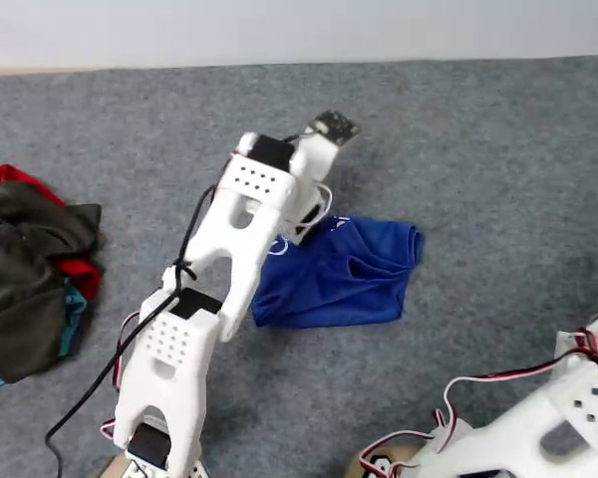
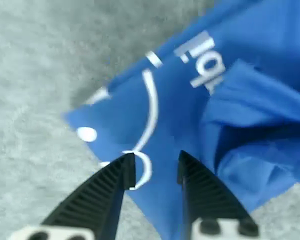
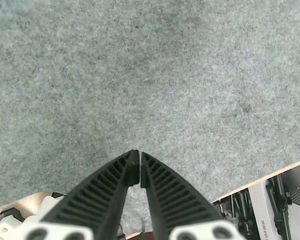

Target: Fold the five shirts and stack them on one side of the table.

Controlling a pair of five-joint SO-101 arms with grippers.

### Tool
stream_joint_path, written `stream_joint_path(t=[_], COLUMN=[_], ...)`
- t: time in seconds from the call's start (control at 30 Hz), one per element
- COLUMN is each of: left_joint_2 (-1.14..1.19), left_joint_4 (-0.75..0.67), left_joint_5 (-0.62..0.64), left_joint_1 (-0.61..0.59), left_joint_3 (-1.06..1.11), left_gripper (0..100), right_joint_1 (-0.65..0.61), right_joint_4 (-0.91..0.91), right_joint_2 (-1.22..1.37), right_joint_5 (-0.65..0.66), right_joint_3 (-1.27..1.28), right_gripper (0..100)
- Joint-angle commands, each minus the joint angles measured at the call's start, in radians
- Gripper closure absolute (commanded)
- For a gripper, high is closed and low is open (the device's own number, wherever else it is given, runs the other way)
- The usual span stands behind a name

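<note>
Well to one side of our left gripper (image 2: 156,165) lay the pile (image 1: 25,269), unfolded, kept for later, we judged. Beneath the gripper the blue shirt (image 1: 349,274) sat crumpled, jaws apart over its printed edge to pinch it. Our right gripper (image 3: 140,156) hung closed, empty, over grey felt (image 3: 140,60), with a pale wall (image 1: 279,30) beyond.

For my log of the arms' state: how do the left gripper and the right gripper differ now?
The left gripper is open; the right gripper is shut. The left gripper is over the blue shirt; the right gripper is over the bare grey table. Both have black ribbed fingers.
</note>
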Motion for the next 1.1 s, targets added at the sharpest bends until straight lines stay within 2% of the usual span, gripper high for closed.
stream_joint_path(t=[0.0, 0.23, 0.33, 0.57, 0.77, 0.9, 1.07], left_joint_2=[-0.071, -0.075, -0.078, -0.157, -0.233, -0.249, -0.258], left_joint_4=[0.006, 0.104, 0.150, 0.152, 0.150, 0.149, 0.103], left_joint_5=[-0.009, -0.005, 0.000, 0.063, 0.063, 0.055, 0.034], left_joint_1=[0.068, 0.215, 0.279, 0.400, 0.497, 0.505, 0.402], left_joint_3=[0.054, 0.064, 0.061, 0.071, 0.179, 0.220, 0.150], left_gripper=[86, 96, 96, 97, 97, 97, 97], right_joint_1=[-0.007, -0.004, -0.004, -0.004, -0.004, -0.005, -0.007], right_joint_4=[0.016, 0.016, 0.018, 0.018, 0.012, 0.007, 0.007], right_joint_2=[-0.015, -0.015, -0.015, -0.015, -0.015, -0.015, -0.015], right_joint_5=[0.011, 0.012, 0.012, 0.012, 0.012, 0.012, 0.012], right_joint_3=[-0.009, -0.009, -0.009, -0.009, -0.009, -0.009, -0.009], right_gripper=[98.9, 98.9, 98.9, 98.9, 98.9, 98.9, 98.9])
